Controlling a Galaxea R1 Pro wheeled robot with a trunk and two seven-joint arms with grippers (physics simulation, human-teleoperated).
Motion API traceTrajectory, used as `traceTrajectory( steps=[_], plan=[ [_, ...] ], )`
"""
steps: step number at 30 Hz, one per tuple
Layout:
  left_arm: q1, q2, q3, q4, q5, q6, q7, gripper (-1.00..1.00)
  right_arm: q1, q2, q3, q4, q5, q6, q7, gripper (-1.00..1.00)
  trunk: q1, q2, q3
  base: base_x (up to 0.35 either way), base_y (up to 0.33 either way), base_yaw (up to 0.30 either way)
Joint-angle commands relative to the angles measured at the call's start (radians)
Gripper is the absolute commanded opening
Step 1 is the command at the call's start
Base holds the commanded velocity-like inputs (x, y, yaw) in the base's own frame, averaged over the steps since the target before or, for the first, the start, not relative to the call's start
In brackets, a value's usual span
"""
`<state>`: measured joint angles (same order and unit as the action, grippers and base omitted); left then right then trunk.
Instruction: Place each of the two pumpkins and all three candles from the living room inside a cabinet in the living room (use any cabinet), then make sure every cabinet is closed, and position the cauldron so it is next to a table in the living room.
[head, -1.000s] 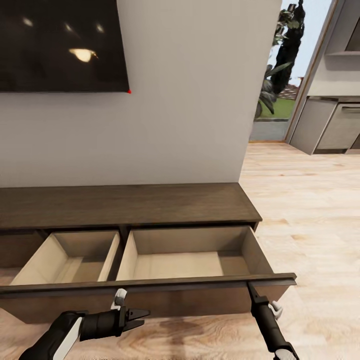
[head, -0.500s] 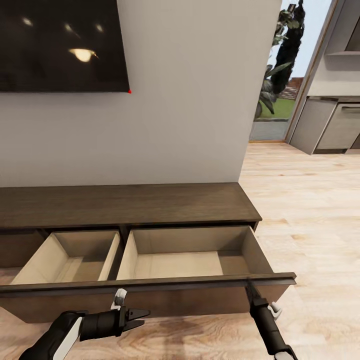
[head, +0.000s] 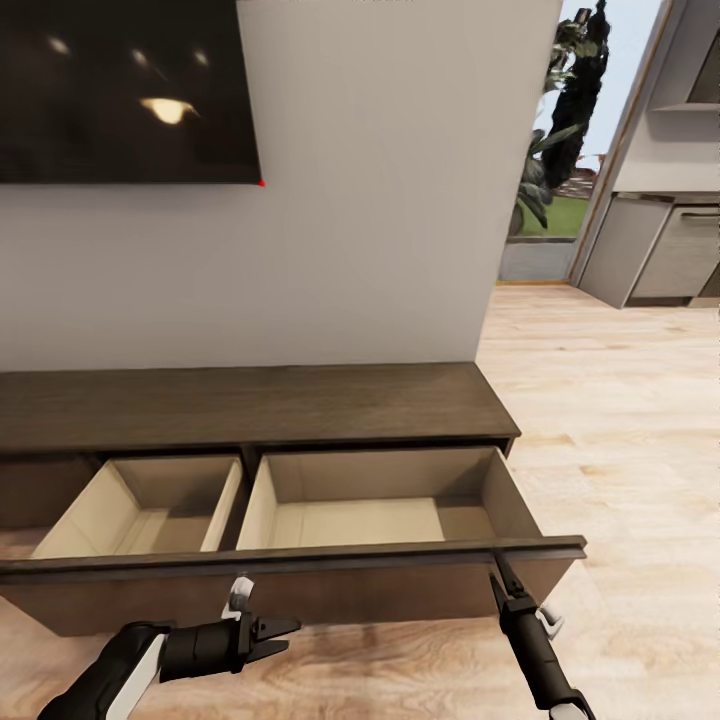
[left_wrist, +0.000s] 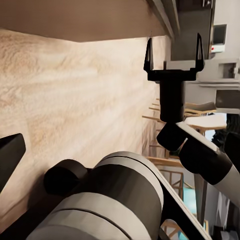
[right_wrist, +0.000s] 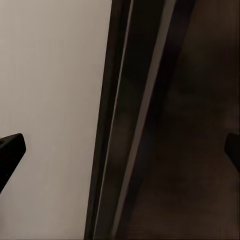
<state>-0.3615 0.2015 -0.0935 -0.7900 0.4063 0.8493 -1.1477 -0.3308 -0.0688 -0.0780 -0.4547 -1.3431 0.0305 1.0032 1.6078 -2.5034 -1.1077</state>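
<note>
Right gripper (head: 497, 583) wide at dark-brown wooden cabinet (head: 250, 405) drawer front; left gripper (head: 280, 630) open, empty. Push square, w/ even pressure.

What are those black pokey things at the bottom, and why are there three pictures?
They're a pretend robot's two arms in a computer world. The big picture comes from its head: the left arm and right arm reach toward a brown cabinet with two drawers pulled out. The other pictures come from cameras by each wrist. Both arms' jaws are open and hold nothing. The right jaws seem to sit around the top edge of the drawer front.
</note>
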Motion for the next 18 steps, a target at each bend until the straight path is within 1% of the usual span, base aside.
traceTrajectory(
  steps=[1,5,8,10,15,18],
  plan=[
    [-0.001,0.001,-0.003,0.0,0.006,0.007,0.0,1.0,0.0,0.0,0.002,0.001,-0.007,0.003,0.003,1.0,-0.001,0.0,-0.001,-0.208,0.0,0.0],
    [-0.001,0.0,-0.003,0.0,0.005,0.007,0.001,1.0,0.0,-0.001,0.003,0.001,-0.007,0.008,0.001,1.0,-0.001,0.0,-0.001,-0.218,0.0,0.0],
    [-0.001,0.0,-0.003,0.0,0.005,0.007,0.002,1.0,0.0,0.0,0.003,0.001,-0.007,0.031,0.001,1.0,-0.001,0.0,-0.001,-0.215,0.0,0.0],
    [-0.001,0.0,-0.003,0.0,0.005,0.007,0.001,1.0,0.0,0.0,0.003,0.001,-0.006,0.059,0.001,1.0,-0.001,0.0,-0.001,-0.173,0.0,0.0],
    [-0.001,-0.001,-0.003,0.0,0.006,0.007,0.0,1.0,0.0,0.0,0.008,-0.001,-0.004,0.109,-0.002,1.0,-0.001,0.0,-0.001,-0.097,0.0,0.0],
    [-0.001,-0.001,-0.003,0.0,0.006,0.007,0.0,1.0,0.0,0.0,0.011,0.0,-0.002,0.121,-0.005,1.0,-0.001,0.0,-0.001,-0.022,0.0,0.0]
  ],
)
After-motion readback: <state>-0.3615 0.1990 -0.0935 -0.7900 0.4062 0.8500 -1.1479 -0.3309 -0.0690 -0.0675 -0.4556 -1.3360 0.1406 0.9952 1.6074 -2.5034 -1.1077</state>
